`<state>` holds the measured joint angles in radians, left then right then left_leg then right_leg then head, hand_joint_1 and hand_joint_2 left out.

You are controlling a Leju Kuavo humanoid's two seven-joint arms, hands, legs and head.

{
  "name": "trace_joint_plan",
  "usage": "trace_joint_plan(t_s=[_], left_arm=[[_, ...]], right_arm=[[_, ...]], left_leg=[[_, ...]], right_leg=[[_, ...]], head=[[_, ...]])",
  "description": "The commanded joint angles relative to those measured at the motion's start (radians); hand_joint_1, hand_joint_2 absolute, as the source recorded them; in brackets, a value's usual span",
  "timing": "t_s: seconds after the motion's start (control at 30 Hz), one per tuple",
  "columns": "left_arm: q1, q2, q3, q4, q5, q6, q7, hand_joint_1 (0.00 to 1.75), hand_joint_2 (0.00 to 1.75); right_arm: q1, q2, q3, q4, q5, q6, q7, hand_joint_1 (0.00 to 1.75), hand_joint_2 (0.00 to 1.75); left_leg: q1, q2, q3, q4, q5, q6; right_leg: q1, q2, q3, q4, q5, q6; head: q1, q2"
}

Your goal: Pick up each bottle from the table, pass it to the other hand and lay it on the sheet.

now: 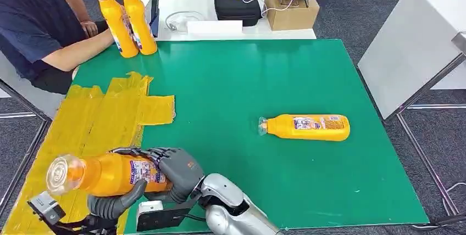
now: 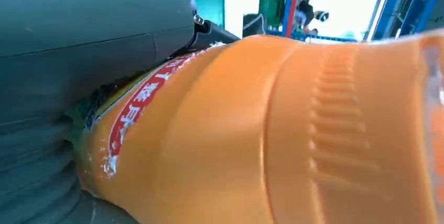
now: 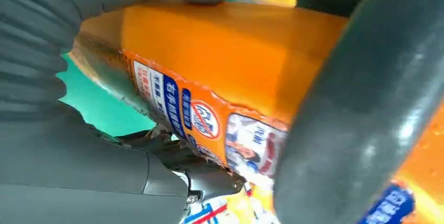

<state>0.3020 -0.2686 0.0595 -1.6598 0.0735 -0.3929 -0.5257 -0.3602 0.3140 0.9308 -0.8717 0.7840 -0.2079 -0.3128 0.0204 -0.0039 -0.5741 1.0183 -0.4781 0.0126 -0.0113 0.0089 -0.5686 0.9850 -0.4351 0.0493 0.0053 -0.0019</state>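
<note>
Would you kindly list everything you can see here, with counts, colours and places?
Held bottle: one, orange, on its side over the yellow sheet, near left.
Lying bottle: one, orange, on its side on the mat, right of centre.
Standing bottles: two, orange, upright at the mat's far left corner.
Sheet: one, yellow, taped over the mat's left side.
Mat: one, green, covering the table.
Case: one, black, on the white table behind.
Box: one, brown, right of the case, a controller on top.
Person: one, dark shirt, seated far left.
Right hand: grey, grips the held bottle's body.
Left hand: grey, holds that bottle from below.
</note>
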Motion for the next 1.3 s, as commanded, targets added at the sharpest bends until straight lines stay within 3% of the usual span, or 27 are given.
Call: trace_joint_plan(t_s=[0.03, 0.2, 0.27, 0.33, 0.4, 0.47, 0.6, 0.67, 0.77, 0.93, 1.3], left_arm=[[-0.038, -0.034, 0.05, -0.052, -0.255, 0.243, -0.082, 1.75, 1.75], [-0.059, -0.052, 0.104, -0.048, -0.627, 0.611, -0.127, 1.75, 1.75], [-0.058, -0.054, 0.101, -0.034, -0.69, 0.674, -0.125, 1.75, 1.75], [-0.061, -0.05, 0.095, 0.009, -0.958, 0.889, -0.088, 1.75, 1.75], [-0.06, -0.044, 0.082, 0.024, -0.962, 0.904, -0.084, 1.75, 1.75], [-0.075, -0.012, 0.076, 0.126, -1.302, 1.07, 0.054, 1.75, 1.75], [-0.082, -0.006, 0.069, 0.151, -1.306, 1.082, 0.061, 1.75, 1.75], [-0.101, 0.019, 0.083, 0.24, -1.511, 1.091, 0.14, 1.75, 1.75], [-0.112, 0.041, 0.068, 0.302, -1.544, 1.091, 0.169, 1.75, 1.75], [-0.183, 0.137, -0.044, 0.516, -1.586, 0.959, 0.273, 1.75, 1.75], [-0.193, 0.146, -0.054, 0.547, -1.583, 0.942, 0.285, 1.75, 1.75]], right_arm=[[0.073, -0.065, -0.047, -0.104, 0.043, -0.042, 0.08, 0.0, 0.0], [0.112, -0.204, -0.211, -0.362, 0.034, -0.023, 0.11, 0.0, 0.0], [0.122, -0.249, -0.25, -0.411, 0.033, 0.0, 0.105, 0.0, 0.0], [0.142, -0.289, -0.301, -0.455, 0.028, 0.013, 0.108, 0.0, 0.0], [0.144, -0.307, -0.318, -0.463, 0.019, 0.023, 0.102, 0.0, 0.0], [0.133, -0.386, -0.36, -0.488, -0.023, 0.042, 0.119, 0.0, 0.0], [0.126, -0.404, -0.376, -0.49, -0.042, 0.056, 0.11, 0.0, 0.0], [0.081, -0.454, -0.427, -0.459, -0.084, 0.101, 0.112, 0.0, 0.0], [0.059, -0.464, -0.446, -0.429, -0.089, 0.113, 0.114, 0.0, 0.0], [-0.014, -0.462, -0.433, -0.344, -0.083, 0.153, 0.139, 0.0, 0.0], [-0.017, -0.464, -0.433, -0.329, -0.082, 0.157, 0.144, 0.0, 0.0]], left_leg=[[0.0, -0.003, 0.001, -0.001, 0.0, 0.001], [0.0, -0.004, 0.0, 0.0, 0.001, 0.001], [-0.001, -0.006, 0.002, -0.001, 0.002, 0.002], [-0.001, -0.007, 0.001, -0.001, 0.002, 0.002], [-0.001, -0.006, 0.001, -0.001, 0.001, 0.002], [-0.002, -0.004, 0.001, -0.002, 0.001, 0.001], [-0.002, -0.006, 0.002, -0.002, 0.002, 0.002], [-0.003, -0.006, 0.002, -0.002, 0.002, 0.001], [-0.005, -0.002, 0.002, -0.002, 0.001, 0.001], [-0.006, -0.002, 0.004, -0.003, 0.002, 0.001], [-0.004, -0.001, 0.002, -0.001, 0.001, 0.001]], right_leg=[[0.001, -0.003, 0.002, -0.001, 0.0, -0.001], [0.001, -0.004, 0.002, -0.001, 0.0, -0.001], [0.0, -0.008, 0.004, -0.001, 0.0, -0.002], [0.0, -0.008, 0.004, -0.002, 0.0, -0.001], [-0.001, -0.006, 0.004, -0.002, 0.0, 0.0], [-0.002, -0.005, 0.003, -0.002, 0.0, 0.0], [-0.003, -0.006, 0.004, -0.003, 0.0, 0.0], [-0.003, -0.006, 0.003, -0.002, 0.0, 0.0], [-0.004, -0.002, 0.003, -0.002, 0.001, 0.0], [-0.004, -0.003, 0.003, -0.002, 0.001, -0.001], [-0.003, -0.002, 0.002, 0.0, 0.001, -0.001]], head=[[0.0, 0.0], [0.0, 0.0], [0.0, 0.0], [0.0, 0.0], [0.0, 0.0], [0.0, 0.0], [0.0, 0.0], [0.0, 0.0], [0.0, 0.0], [-0.001, 0.0], [0.0, 0.0]])
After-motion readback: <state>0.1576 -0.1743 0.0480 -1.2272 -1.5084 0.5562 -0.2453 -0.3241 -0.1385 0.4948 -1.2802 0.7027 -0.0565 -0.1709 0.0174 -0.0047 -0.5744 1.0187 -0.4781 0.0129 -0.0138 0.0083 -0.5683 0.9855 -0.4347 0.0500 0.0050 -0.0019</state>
